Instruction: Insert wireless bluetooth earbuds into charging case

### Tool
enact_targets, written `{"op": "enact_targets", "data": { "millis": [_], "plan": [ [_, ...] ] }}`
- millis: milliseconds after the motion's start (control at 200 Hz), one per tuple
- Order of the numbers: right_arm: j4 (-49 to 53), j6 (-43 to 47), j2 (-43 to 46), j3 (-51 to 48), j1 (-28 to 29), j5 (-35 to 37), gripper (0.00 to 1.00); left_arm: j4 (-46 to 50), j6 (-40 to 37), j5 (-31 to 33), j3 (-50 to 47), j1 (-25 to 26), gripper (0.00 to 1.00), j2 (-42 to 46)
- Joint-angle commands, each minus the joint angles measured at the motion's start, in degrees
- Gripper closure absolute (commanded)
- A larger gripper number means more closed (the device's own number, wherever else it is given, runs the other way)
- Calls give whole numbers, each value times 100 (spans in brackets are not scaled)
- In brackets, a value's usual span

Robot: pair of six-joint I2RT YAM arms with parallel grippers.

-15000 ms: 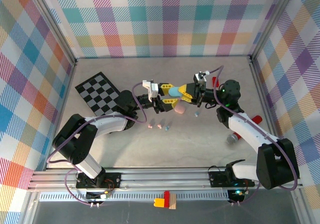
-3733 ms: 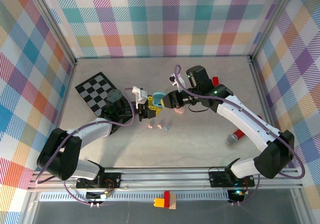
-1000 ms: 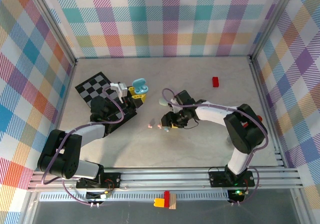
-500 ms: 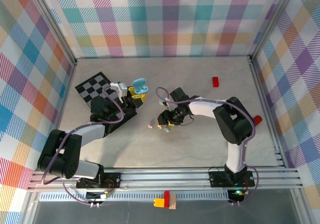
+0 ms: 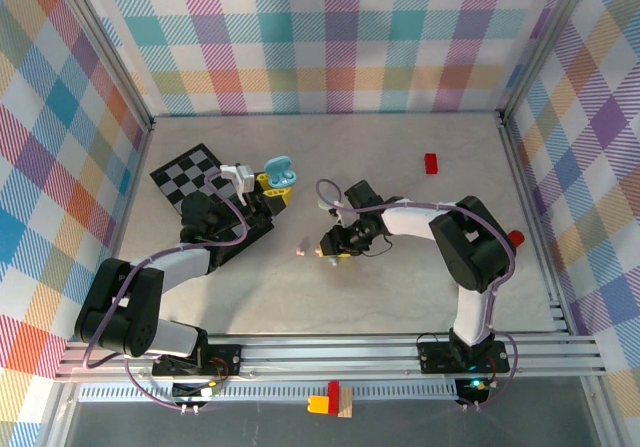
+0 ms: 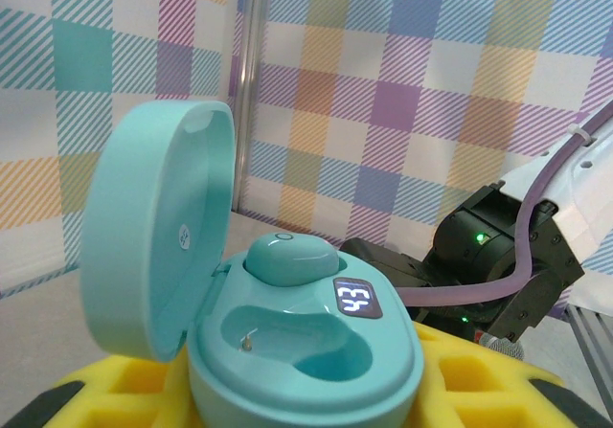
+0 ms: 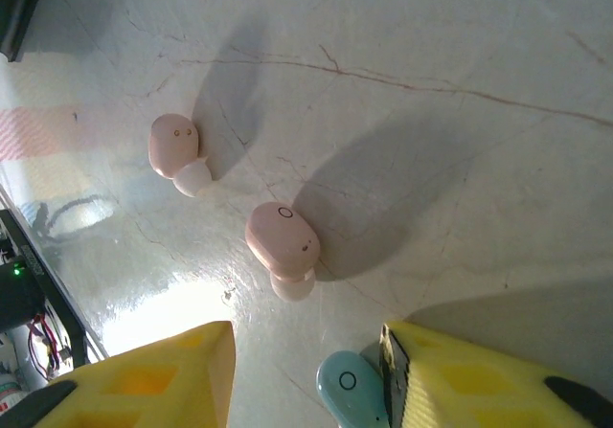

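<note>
The left gripper (image 5: 275, 189) is clamped on an open mint charging case (image 6: 306, 351) with one mint earbud (image 6: 287, 256) seated inside. The right gripper (image 7: 306, 371) hangs low over the bench (image 7: 460, 45), jaws parted, a light blue earbud (image 7: 350, 390) against one finger and two pink earbuds (image 7: 283, 241) just beyond.

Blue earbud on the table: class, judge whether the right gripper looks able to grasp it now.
Probably yes: the blue earbud lies between the open fingers of the right gripper, and the nearest pink earbud sits clear.

Red block (image 5: 431, 162) sits well apart from checkerboard mat (image 5: 187, 178).
</note>
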State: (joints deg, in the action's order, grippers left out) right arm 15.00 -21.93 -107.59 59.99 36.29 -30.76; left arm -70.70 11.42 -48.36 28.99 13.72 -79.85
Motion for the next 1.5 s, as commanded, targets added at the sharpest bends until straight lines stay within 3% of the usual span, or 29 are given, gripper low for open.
{"op": "enact_targets", "data": {
  "millis": [0, 265, 530, 755, 990, 1335, 1495],
  "plan": [
    [255, 65, 88, -84, 88, -182, 56, -361, 121, -86, 107, -53, 63, 32],
    [247, 72, 150, -206, 146, -110, 61, -399, 159, -115, 107, -53, 63, 22],
    [423, 277, 286, -338, 148, 18, 57, -400, 163, -112, 99, -53, 63, 40],
    [411, 307, 241, -329, 228, -109, 66, -414, 174, -121, 115, -53, 63, 14],
    [566, 511, 245, -271, 318, -89, 67, -412, 176, -113, 85, -53, 63, 40],
    [788, 548, 63, -51, 396, 416, 79, -396, 100, -87, 63, -53, 63, 58],
    [704, 431, 456, -208, 394, 833, 79, -220, -97, -17, 36, -44, 63, 80]
  ]
}}
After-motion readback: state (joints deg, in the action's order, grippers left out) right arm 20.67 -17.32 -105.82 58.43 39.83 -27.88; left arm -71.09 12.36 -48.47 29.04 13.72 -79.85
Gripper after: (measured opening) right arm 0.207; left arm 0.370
